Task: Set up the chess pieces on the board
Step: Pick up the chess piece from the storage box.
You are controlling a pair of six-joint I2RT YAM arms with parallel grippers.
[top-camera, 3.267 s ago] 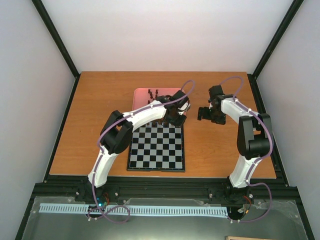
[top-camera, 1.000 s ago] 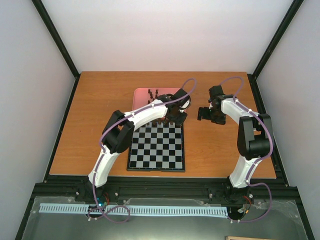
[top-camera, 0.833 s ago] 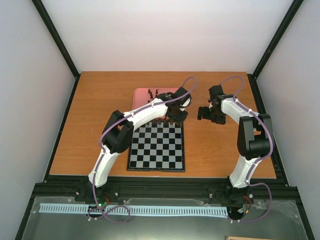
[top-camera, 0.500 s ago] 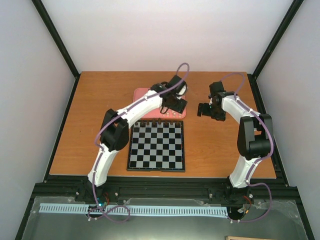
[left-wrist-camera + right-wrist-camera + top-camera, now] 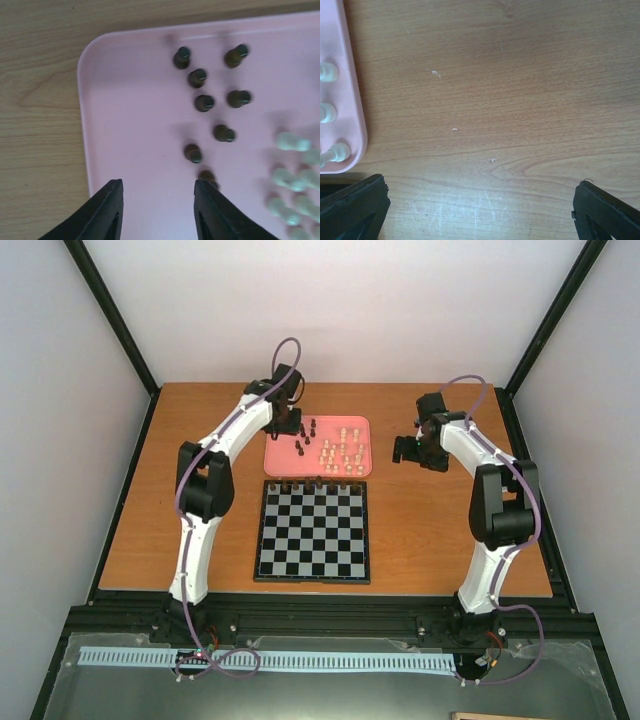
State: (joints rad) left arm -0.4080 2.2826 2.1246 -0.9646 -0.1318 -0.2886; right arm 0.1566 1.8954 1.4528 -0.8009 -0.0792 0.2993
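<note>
A row of dark pieces [image 5: 315, 483] stands upright along the far edge of the board [image 5: 313, 540], which lies flat in the middle of the table [image 5: 200, 510]. The other squares are bare.

More pieces stand on the pink tray [image 5: 280, 462], just beyond the board's far edge. Dark ones form a loose cluster toward the tray's left and cream pieces [image 5: 343, 450] crowd its right half. The left wrist view shows about eight dark ones on the tray, apart from one another, some leaning in the picture. The cream ones are blurred at the right edge.

The left gripper [image 5: 157, 212] hangs over the tray's far-left corner. Its fingers [image 5: 107, 212] are parted with only pink tray surface between them, so it is released and carries nothing. The nearest dark piece sits just beside the inner edge of one finger, partly hidden by it. I cannot tell whether they touch.

The right gripper [image 5: 480, 200] hovers over bare wood just to the right of the tray, near its corner closest to the board. Its fingers are spread wide at the picture's bottom corners, and nothing is held. Three cream pieces show along the tray's rim at the left of that view, well clear of the fingers.
</note>
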